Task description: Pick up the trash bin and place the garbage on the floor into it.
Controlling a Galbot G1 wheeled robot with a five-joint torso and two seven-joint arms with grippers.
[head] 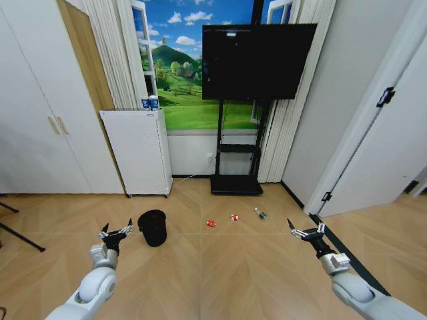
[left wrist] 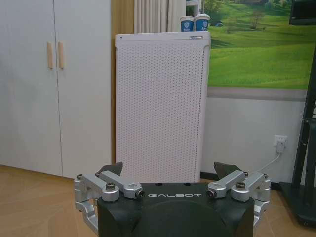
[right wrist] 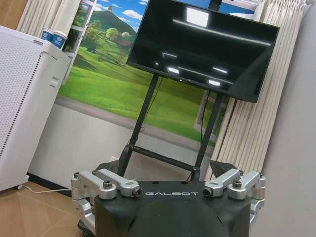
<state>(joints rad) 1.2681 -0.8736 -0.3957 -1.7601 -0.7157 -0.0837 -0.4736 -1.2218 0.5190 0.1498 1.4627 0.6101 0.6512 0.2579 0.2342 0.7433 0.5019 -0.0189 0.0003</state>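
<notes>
The black wire-mesh trash bin (head: 153, 227) stands upright on the parquet floor (head: 220, 267), left of centre. The garbage lies in a row to its right: a red-and-white crumpled piece (head: 211, 223), a second one (head: 234, 217), and a small clear bottle with a green label (head: 260, 213). My left gripper (head: 116, 233) hovers open just left of the bin, apart from it; the left wrist view shows its fingers (left wrist: 109, 170) spread wide. My right gripper (head: 306, 231) is open to the right of the bottle, holding nothing.
A tall white perforated appliance (head: 139, 151) with two blue-and-white cups (head: 149, 102) on top stands against the back wall. A TV on a black stand (head: 237, 183) is behind the garbage. White cupboards (head: 40, 120) are at the left, a door (head: 373, 133) at the right.
</notes>
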